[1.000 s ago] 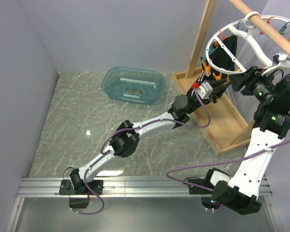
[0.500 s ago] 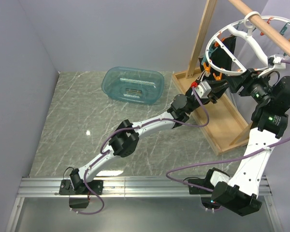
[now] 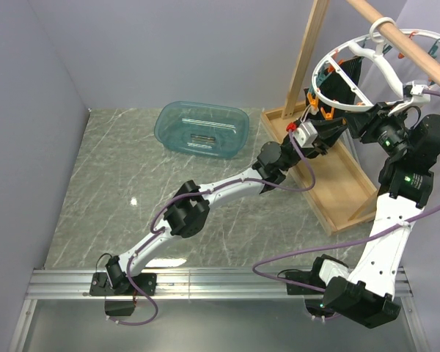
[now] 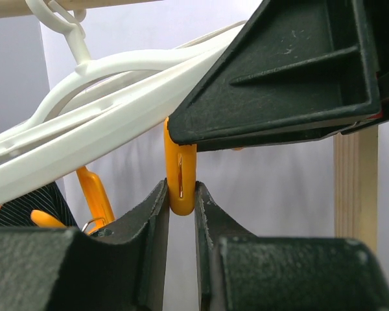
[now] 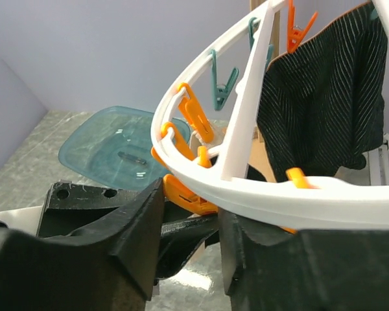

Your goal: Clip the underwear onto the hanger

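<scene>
The white ring hanger [image 3: 350,110] hangs by its hook from a wooden pole [image 3: 407,40] at the top right. The underwear [image 5: 324,97], black finely striped fabric with a thin tan top edge, hangs from an orange clip on the far side of the ring and shows in the top view [image 3: 350,73]. My left gripper [image 4: 181,188] is shut on a dangling orange clip [image 4: 181,172] under the near rim. My right gripper [image 5: 191,201] is open, with its jaws on either side of the rim [image 5: 246,116] and an orange clip [image 5: 188,194]. The two grippers almost touch.
A teal basin [image 3: 169,117] stands on the marble table at the back. The wooden rack's upright [image 3: 308,55] and base frame [image 3: 337,187] stand under the hanger. Teal and orange clips [image 5: 220,84] dangle round the ring. Grey walls close in at the left and back.
My right gripper has moved left and in under the hanger's rim. My left gripper has risen slightly with the orange clip. The hanger has tilted a little.
</scene>
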`<state>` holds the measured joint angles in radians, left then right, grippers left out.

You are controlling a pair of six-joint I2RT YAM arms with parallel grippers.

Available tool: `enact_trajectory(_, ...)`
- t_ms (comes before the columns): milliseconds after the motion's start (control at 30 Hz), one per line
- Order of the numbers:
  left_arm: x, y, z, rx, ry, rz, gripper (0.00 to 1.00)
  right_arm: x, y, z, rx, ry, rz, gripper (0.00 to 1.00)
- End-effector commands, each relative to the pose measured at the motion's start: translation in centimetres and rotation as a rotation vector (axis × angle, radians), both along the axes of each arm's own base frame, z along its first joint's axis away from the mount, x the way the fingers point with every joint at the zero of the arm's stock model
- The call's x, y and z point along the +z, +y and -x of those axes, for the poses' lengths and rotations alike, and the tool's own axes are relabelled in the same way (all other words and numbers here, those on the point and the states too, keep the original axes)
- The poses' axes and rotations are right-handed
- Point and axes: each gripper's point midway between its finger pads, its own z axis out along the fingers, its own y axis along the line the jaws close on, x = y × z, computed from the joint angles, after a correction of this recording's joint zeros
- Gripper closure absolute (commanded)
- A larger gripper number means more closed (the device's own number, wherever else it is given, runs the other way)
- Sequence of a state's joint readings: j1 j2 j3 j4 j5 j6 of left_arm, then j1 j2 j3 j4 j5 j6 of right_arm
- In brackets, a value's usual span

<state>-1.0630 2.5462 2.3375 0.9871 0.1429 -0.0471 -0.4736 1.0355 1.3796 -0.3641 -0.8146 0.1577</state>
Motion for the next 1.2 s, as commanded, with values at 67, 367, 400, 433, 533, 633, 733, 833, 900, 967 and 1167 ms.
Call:
enact_trajectory(67, 4.4, 1.2, 3.3, -0.08, -0.069, 0.046, 0.71, 1.3, 0.6, 0.0, 0.03, -0.064, 0.04, 0.66)
enact_trajectory(367, 4.5, 1.8, 3.4, -0.066, -0.063, 0.031, 0.42, 1.3, 0.6, -0.2, 0.032, -0.06, 0.036, 0.9)
enact_trajectory(400, 4.3, 1.8, 3.3, -0.059, -0.063, 0.024, 0.41, 1.2, 0.6, -0.2, 0.035, -0.057, 0.037, 0.91)
enact_trajectory(433, 4.4, 1.8, 3.3, -0.057, -0.064, 0.021, 0.41, 1.2, 0.7, -0.2, 0.038, -0.056, 0.036, 0.92)
enact_trajectory(533, 4.9, 2.0, 2.9, -0.041, -0.066, 0.024, 0.43, 1.1, 0.9, -0.1, 0.049, -0.056, 0.036, 0.97)
enact_trajectory(633, 5.4, 2.0, 2.4, -0.023, -0.064, 0.037, 0.44, 0.9, 1.0, 0.0, 0.058, -0.047, 0.032, 1.0)
enact_trajectory(733, 5.8, 2.0, 2.1, -0.016, -0.066, 0.053, 0.49, 0.8, 1.2, 0.1, 0.07, -0.045, 0.033, 1.0)
enact_trajectory(833, 5.9, 2.0, 2.3, -0.026, -0.07, 0.062, 0.54, 0.7, 1.4, 0.2, 0.083, -0.041, 0.031, 1.0)
enact_trajectory(900, 6.1, 2.1, 2.3, -0.024, -0.069, 0.071, 0.58, 0.6, 1.4, 0.2, 0.083, -0.04, 0.036, 1.0)
enact_trajectory(967, 6.1, 2.1, 2.3, -0.024, -0.067, 0.072, 0.63, 0.4, 1.4, 0.3, 0.083, -0.037, 0.035, 1.0)
enact_trajectory(1167, 6.2, 2.1, 2.5, -0.034, -0.075, 0.069, 0.78, 0.6, 1.7, 0.3, 0.099, -0.038, 0.019, 0.8)
